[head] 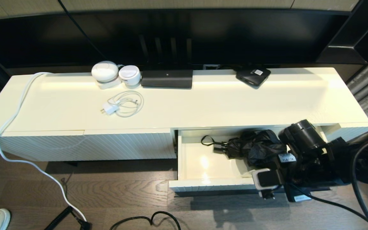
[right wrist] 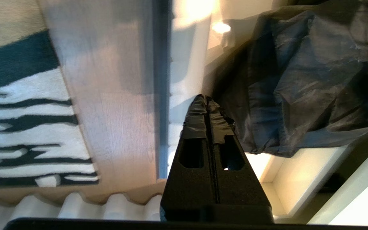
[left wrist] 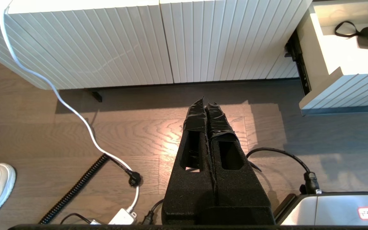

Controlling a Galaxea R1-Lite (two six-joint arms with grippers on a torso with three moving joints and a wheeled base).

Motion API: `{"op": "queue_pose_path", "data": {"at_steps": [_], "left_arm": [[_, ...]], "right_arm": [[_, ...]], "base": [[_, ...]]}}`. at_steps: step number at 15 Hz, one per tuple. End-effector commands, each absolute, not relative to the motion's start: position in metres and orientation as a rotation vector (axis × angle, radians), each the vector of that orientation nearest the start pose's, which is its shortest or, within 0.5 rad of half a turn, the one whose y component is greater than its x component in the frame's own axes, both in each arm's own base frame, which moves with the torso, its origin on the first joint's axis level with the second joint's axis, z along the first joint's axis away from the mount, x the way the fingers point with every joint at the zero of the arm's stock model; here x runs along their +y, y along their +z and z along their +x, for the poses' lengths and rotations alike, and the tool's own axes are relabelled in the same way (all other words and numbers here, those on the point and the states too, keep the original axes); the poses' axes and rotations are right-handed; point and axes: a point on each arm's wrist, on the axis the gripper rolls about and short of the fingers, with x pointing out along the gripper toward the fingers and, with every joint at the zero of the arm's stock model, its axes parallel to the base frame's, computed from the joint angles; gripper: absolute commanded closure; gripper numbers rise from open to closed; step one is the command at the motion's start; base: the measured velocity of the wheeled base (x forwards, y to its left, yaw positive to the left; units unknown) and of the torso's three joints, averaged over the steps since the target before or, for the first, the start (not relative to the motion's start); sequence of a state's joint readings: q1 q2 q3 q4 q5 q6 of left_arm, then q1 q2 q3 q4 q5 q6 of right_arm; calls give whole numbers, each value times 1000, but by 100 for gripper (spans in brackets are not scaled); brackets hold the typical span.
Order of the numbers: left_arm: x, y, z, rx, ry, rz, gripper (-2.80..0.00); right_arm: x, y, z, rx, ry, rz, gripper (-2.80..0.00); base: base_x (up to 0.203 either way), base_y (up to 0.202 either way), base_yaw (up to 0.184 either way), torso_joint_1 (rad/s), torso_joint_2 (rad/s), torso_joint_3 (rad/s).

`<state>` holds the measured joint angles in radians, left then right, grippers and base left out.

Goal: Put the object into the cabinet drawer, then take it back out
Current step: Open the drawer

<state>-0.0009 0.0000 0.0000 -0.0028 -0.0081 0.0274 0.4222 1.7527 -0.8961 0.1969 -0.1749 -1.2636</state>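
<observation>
1. Umbrella (head: 257, 147) lies inside the open drawer (head: 184, 150), bunched toward the drawer's right half. Its handle and wrist loop (head: 207, 139) trail out to the left across the bare cream floor. Reads as the put-in half done, take-out half not yet done.
2. Right gripper (right wrist: 206, 99) is pressed shut, tips together, nothing between them. It sits over the drawer's front wall, just beside the fabric's edge but not gripping it. It must open before any pickup.
3. Left gripper (left wrist: 205, 102) is also closed and empty, parked high over the wood floor in front of the fluted cabinet panel (left wrist: 107, 41), well apart from the drawer.
4. The drawer is pulled out far enough that the umbrella is reachable from above.
5. Edges: front wall hems in the fabric; the countertop lip overhangs the back of the drawer, limiting approach from behind.
6. Open room: the left half of the drawer is bare apart from the loop, so the handle end looks the easier target. Loose fabric may slip or snag.
7. The countertop clutter (charger (head: 110, 109), black devices) is well clear of the work.
</observation>
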Motion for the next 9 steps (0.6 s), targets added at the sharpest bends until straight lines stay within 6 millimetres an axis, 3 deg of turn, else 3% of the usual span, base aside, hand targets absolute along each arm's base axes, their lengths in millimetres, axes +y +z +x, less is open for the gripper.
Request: {"op": "queue_pose_path", "data": {"at_steps": [1,5,7,9], "left_arm": [[0,75,-23,0,-9,28,0],[0,75,-23,0,-9,28,0],[0,75,-23,0,-8,28,0],[0,75,-23,0,-8,28,0]], "right_arm": [[110,127,249,727,850,-1455,0],[107,127,241,729,847,-1443,0],[102,150,225,674,820,-1442,0],[94,176,197,625,808,-1448,0]], "base": [[0,0,0,0,0,0],[0,0,0,0,0,0],[0,0,0,0,0,0],[0,0,0,0,0,0]]}}
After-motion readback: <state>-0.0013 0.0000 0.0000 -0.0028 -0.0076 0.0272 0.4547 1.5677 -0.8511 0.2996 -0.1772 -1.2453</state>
